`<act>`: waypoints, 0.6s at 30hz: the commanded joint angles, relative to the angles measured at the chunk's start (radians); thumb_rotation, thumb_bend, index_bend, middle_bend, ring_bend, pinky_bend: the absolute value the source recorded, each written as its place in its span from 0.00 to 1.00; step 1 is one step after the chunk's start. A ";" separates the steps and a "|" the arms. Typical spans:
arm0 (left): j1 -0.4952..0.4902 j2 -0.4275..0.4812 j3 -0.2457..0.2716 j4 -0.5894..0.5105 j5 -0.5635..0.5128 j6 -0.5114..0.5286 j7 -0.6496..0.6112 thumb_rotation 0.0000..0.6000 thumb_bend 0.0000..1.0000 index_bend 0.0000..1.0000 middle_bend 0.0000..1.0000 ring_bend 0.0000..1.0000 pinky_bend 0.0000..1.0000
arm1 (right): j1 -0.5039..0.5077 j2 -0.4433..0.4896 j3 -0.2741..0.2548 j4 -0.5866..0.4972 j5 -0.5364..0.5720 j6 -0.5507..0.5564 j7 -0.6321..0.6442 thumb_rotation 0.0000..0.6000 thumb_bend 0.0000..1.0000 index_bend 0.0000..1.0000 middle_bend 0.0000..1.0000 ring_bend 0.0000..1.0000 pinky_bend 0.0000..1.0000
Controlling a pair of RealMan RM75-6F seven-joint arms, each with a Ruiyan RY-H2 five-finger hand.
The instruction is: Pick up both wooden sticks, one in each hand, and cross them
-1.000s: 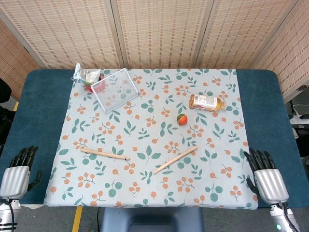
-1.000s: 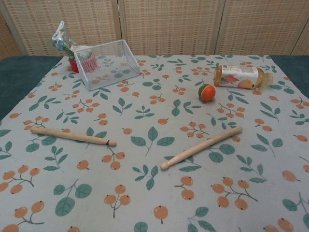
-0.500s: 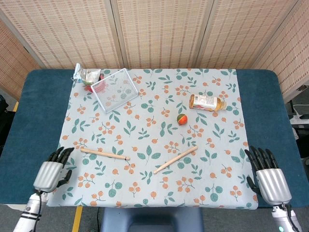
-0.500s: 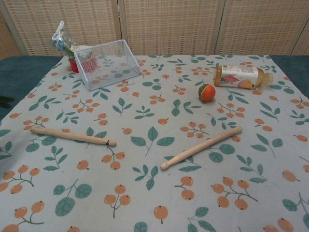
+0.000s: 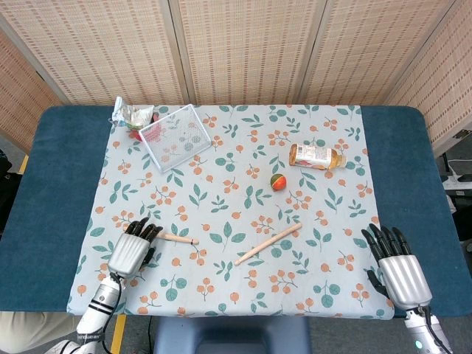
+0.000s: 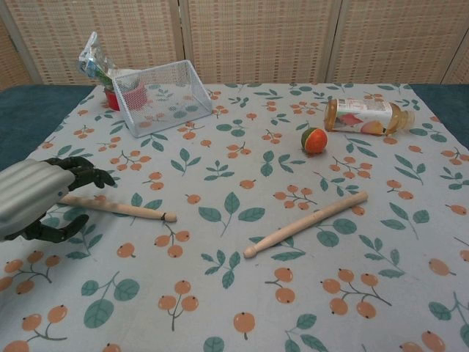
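1. Two wooden sticks lie on your leaf-print cloth over a blue table, woven screens behind: the left stick at 8 o'clock, the right stick at 6.
2. Toward 11 o'clock sits a wire basket; toward 1, a ball and a lying bottle.
3. Your left hand has come in over the left stick's butt, fingers spread, gripping nothing.
4. Your right hand has barely shifted at 4 o'clock, fingers extended, empty.

No legible text anywhere, even on the bottle label.
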 commanded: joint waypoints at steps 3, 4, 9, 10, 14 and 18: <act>-0.028 -0.055 0.002 0.086 0.001 -0.012 0.029 1.00 0.46 0.24 0.25 0.13 0.24 | 0.005 0.010 -0.006 -0.010 0.006 -0.019 0.005 1.00 0.30 0.00 0.00 0.00 0.00; -0.031 -0.060 0.003 0.097 -0.001 -0.017 0.032 1.00 0.46 0.24 0.26 0.13 0.24 | 0.005 0.012 -0.007 -0.011 0.006 -0.019 0.005 1.00 0.30 0.00 0.00 0.00 0.00; -0.041 -0.090 0.011 0.174 0.008 -0.004 0.035 1.00 0.46 0.30 0.33 0.17 0.24 | 0.001 0.020 -0.006 -0.016 0.015 -0.017 0.005 1.00 0.30 0.00 0.00 0.00 0.00; -0.043 -0.097 0.013 0.192 0.013 0.003 0.037 1.00 0.46 0.32 0.35 0.18 0.25 | 0.001 0.021 -0.006 -0.017 0.015 -0.017 0.004 1.00 0.30 0.00 0.00 0.00 0.00; -0.044 -0.121 0.021 0.250 0.017 0.014 0.027 1.00 0.46 0.34 0.37 0.19 0.25 | 0.000 0.022 -0.007 -0.018 0.013 -0.014 0.004 1.00 0.30 0.00 0.00 0.00 0.00; -0.044 -0.129 0.022 0.276 0.007 0.011 0.025 1.00 0.46 0.37 0.39 0.20 0.25 | -0.003 0.023 -0.008 -0.020 0.009 -0.008 0.004 1.00 0.30 0.00 0.00 0.00 0.00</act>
